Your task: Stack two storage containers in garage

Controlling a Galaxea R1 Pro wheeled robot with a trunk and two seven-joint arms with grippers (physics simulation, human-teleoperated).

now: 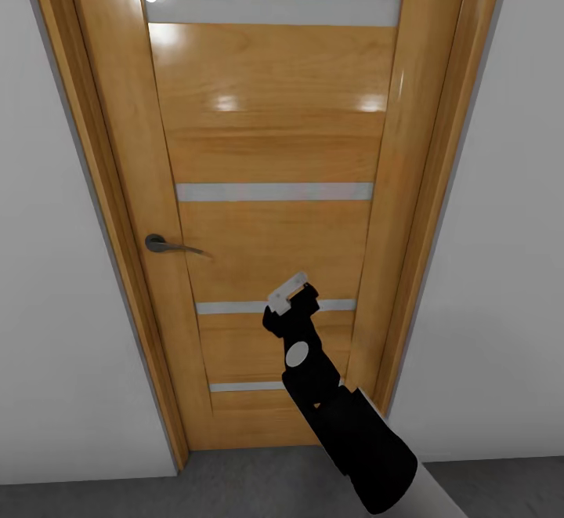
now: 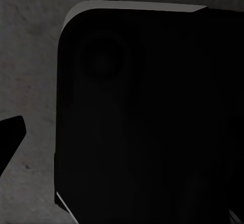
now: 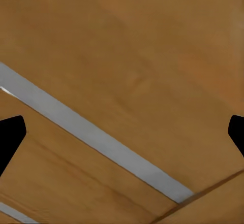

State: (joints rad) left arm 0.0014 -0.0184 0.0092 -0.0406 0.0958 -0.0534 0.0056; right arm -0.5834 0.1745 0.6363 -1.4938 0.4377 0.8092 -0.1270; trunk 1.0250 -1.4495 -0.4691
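The two storage containers are out of view. I face the garage's orange-wood door [image 1: 274, 134] with narrow glass slits, from close up. My right gripper [image 1: 294, 298] is raised in front of the door's lower half, close to its surface; I cannot tell whether it touches. In the right wrist view this gripper [image 3: 122, 137] is open, its dark fingertips far apart with nothing between them, and door wood with two slits lies behind. My left gripper [image 2: 122, 142] points down at the concrete floor [image 2: 30, 56]; one fingertip [image 2: 11, 135] sits far out to the side.
A grey lever handle [image 1: 160, 244] sits on the door's left side. White-grey walls [image 1: 47, 306] flank the wooden frame. A strip of dark grey floor [image 1: 235, 487] runs below the door. A large black rounded part of my own body [image 2: 147, 117] hangs over the floor.
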